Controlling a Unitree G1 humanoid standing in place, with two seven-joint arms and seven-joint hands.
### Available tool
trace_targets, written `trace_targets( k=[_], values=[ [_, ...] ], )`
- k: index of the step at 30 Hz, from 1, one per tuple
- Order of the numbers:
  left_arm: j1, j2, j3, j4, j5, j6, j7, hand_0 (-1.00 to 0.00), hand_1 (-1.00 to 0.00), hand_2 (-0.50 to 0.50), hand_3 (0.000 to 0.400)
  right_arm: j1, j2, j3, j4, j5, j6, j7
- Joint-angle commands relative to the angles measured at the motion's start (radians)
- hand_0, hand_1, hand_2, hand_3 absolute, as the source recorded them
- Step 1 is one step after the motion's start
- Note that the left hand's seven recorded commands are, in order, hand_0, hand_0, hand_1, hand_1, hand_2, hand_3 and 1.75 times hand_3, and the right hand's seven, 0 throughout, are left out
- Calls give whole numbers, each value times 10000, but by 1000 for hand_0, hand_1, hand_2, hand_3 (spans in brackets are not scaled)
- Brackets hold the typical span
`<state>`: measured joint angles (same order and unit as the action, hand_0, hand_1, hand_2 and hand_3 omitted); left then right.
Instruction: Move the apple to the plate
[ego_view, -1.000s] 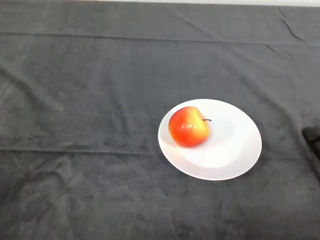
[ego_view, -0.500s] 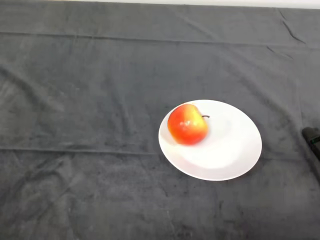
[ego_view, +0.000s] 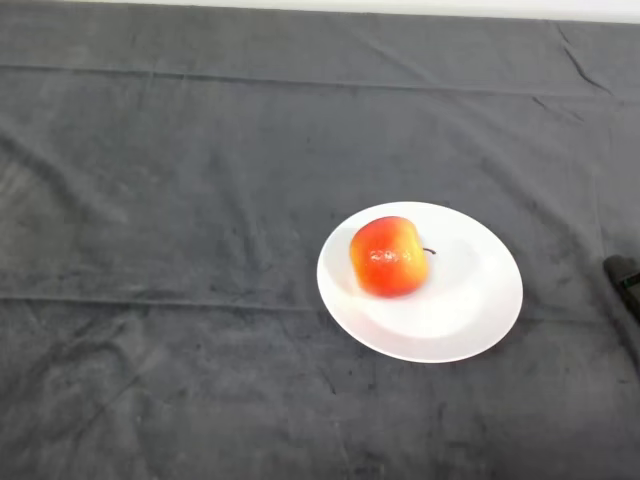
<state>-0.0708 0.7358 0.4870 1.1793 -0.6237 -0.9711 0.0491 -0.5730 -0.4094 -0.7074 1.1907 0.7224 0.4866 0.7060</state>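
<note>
A red and yellow apple lies on the left part of a white plate, its short stem pointing right. The plate rests on the dark cloth, right of the middle of the head view. Only the tip of my right gripper shows.
The dark grey cloth covers the whole table, with creases running across it. The black tip of my right gripper pokes in at the right edge, a little way off the plate's rim. A pale strip of the table's far edge shows along the top.
The apple has rocked on the plate and shifted slightly to the right. The plate has stayed where it was.
</note>
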Motion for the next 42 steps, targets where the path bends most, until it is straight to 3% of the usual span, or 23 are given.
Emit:
trace_targets(
  k=[1,22,42],
  values=[
    [-436,369,279,338,71,-224,-104,0,0,0,0,-488,-337,-55,287,-60,29,39],
    [-634,15,556,395,736,-963,-336,0,0,0,0,-498,-345,-61,314,-73,21,57],
    [-733,-42,732,482,1259,-1001,-417,0,0,0,0,-503,-347,-66,325,-83,17,66]
  ],
)
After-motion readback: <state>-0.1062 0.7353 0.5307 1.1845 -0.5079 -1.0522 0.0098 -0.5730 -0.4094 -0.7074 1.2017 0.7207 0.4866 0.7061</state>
